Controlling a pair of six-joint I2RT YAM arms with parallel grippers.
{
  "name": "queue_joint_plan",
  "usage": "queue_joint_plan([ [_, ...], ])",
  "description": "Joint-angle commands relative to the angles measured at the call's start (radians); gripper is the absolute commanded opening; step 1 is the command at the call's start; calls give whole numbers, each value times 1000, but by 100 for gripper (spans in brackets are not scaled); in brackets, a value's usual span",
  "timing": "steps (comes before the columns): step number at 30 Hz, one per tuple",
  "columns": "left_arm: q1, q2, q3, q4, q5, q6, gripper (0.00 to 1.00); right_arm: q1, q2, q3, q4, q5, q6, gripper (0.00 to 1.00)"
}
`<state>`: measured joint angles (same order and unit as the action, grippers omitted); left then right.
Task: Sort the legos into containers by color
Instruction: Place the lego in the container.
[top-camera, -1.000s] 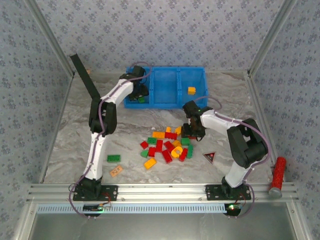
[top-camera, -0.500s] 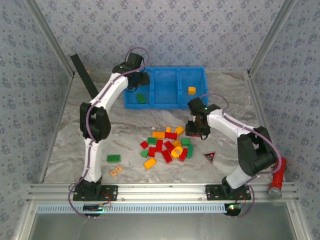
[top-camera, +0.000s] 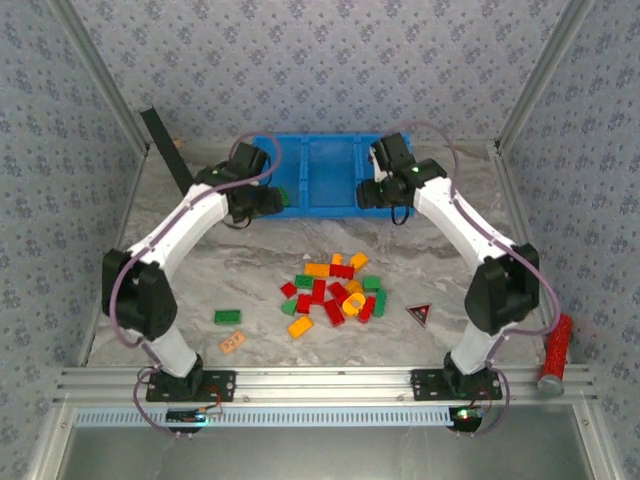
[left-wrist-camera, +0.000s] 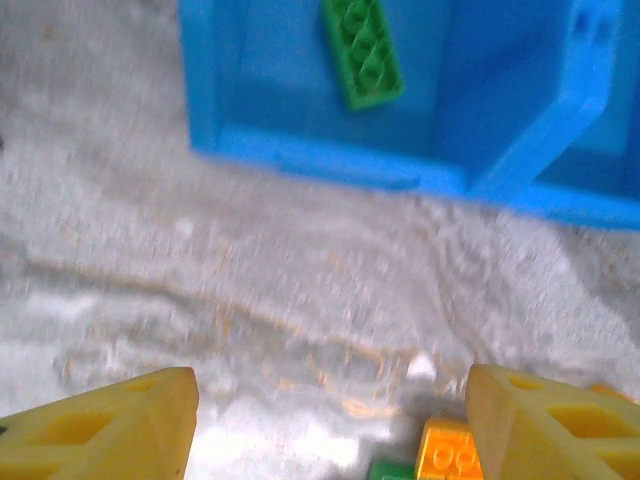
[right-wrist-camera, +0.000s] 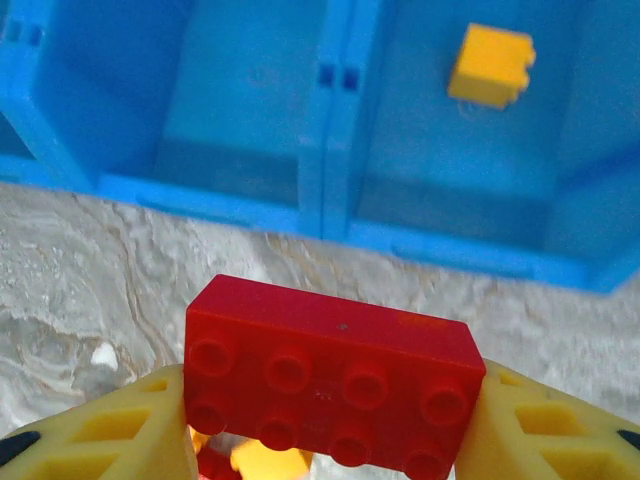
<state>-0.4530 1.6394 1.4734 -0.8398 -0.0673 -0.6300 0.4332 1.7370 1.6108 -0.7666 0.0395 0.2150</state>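
Observation:
The blue bin (top-camera: 330, 170) stands at the back with three compartments side by side. A green brick (left-wrist-camera: 362, 52) lies in its left compartment and a yellow brick (right-wrist-camera: 490, 65) in its right one. My right gripper (top-camera: 374, 194) hovers just in front of the bin's front wall (right-wrist-camera: 330, 215), shut on a red eight-stud brick (right-wrist-camera: 330, 370). My left gripper (top-camera: 266, 201) is open over the table before the left compartment, nothing between its yellow fingers (left-wrist-camera: 100, 425). The pile of red, green and yellow-orange legos (top-camera: 332, 290) lies mid-table.
A lone green brick (top-camera: 227, 316) and a pale orange flat piece (top-camera: 233, 341) lie front left. A black triangle (top-camera: 418, 314) sits right of the pile. A black bar (top-camera: 165, 150) leans at back left; a red cylinder (top-camera: 555, 350) lies at the right edge.
The right gripper rose from the pile with the red brick and swung back to the bin's front. The left gripper pulled out of the left compartment, leaving the green brick inside.

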Motion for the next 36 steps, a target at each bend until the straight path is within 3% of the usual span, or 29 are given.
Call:
queue_joint_plan([
  [1, -24, -125, -101, -88, 12, -121, 72, 19, 106, 107, 15, 24, -100, 42],
  [10, -36, -487, -469, -168, 45, -537, 74, 76, 325, 340, 98, 82, -266, 42],
  [20, -31, -730, -626, -336, -17, -828, 74, 78, 536, 494, 159, 83, -343, 42],
  [24, -32, -742, -625, -385, -29, -891, 75, 81, 599, 507, 161, 72, -342, 42],
  [36, 7, -757, -767, -320, 73, -961, 77, 89, 735, 579, 181, 94, -356, 42],
])
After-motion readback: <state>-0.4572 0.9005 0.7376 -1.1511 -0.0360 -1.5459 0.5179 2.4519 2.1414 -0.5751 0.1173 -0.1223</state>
